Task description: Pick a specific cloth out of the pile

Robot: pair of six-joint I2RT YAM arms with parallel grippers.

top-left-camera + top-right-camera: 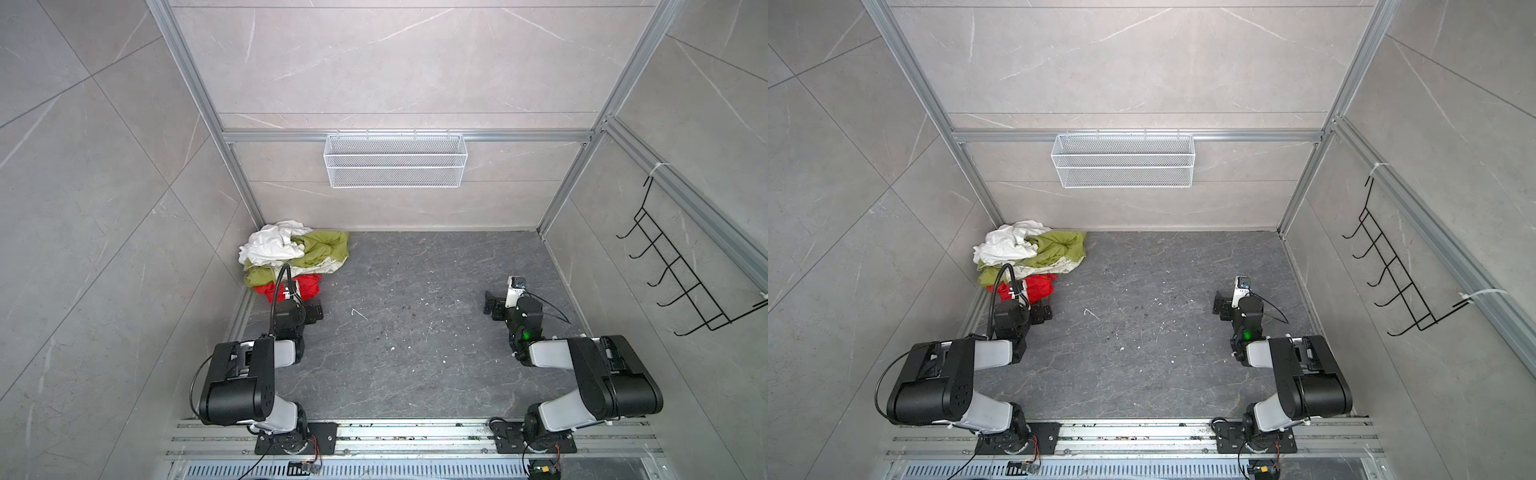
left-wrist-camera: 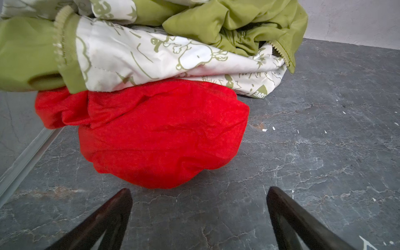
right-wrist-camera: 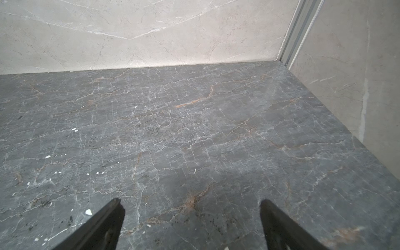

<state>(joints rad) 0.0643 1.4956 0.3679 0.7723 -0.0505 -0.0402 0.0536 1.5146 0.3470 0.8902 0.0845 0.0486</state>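
In the far left corner of the surface (image 1: 415, 332) sat the pile (image 1: 297, 249). The cloth (image 2: 164, 134) bulged from its near edge, straight ahead of the spread, empty left end effector (image 2: 199, 192), not touching it. The right end effector (image 3: 190, 202), also spread, stood well apart.

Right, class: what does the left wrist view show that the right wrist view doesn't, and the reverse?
Only the left wrist view: the pile, with the red cloth poking out beneath the olive-green cloth. Only the right wrist view: the upright corner post where two walls meet. Both: dark veined floor and an open, empty pincer: left pincer, right pincer.
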